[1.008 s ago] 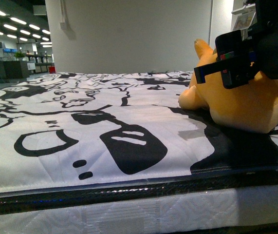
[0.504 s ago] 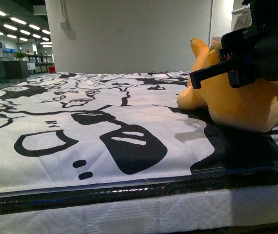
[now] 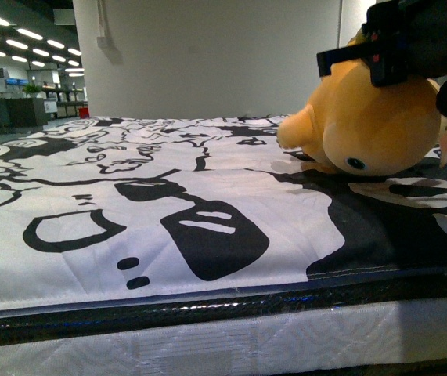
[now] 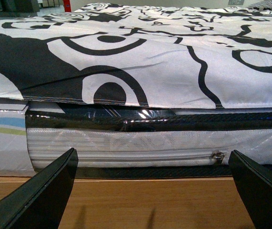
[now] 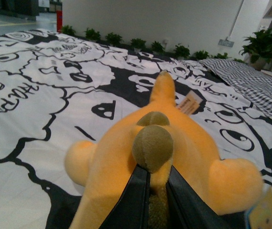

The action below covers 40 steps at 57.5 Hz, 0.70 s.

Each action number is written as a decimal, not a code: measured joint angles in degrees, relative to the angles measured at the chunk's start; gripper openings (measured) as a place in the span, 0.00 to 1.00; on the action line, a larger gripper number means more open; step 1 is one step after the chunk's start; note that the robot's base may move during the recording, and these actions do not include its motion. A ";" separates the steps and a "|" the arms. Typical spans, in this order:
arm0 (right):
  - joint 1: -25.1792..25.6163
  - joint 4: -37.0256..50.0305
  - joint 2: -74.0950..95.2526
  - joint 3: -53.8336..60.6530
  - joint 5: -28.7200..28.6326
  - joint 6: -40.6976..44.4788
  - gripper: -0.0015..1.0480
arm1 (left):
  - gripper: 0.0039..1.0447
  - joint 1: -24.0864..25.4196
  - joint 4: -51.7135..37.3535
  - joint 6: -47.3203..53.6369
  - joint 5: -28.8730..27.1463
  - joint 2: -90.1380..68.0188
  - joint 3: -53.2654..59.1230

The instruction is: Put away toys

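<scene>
R gripper (image 5: 157,171) pinches plush (image 3: 364,129), well back fr bedspread (image 3: 129,196) front edge.

Black-and-white bedsheet (image 3: 207,180), mattress (image 3: 246,345), potted plants (image 5: 264,47)

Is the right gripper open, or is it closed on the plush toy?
Closed on it: the right gripper pinches a tan part of the plush toy, fingers nearly together.

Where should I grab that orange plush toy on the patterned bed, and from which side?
Pinch the small tan knob on top of the plush toy from above. It is the narrowest part; the round body looks too wide for the jaws. The right gripper holds there.
</scene>
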State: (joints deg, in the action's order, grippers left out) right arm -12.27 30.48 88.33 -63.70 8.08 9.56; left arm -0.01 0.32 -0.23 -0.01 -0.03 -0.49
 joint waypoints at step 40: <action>24.17 2.38 -10.95 5.49 -28.00 -15.26 0.06 | 0.94 0.00 0.00 0.00 0.00 0.00 0.00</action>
State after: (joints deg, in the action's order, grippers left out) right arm 11.90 32.86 77.38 -58.22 -19.92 -5.69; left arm -0.01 0.32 -0.23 -0.01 -0.03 -0.49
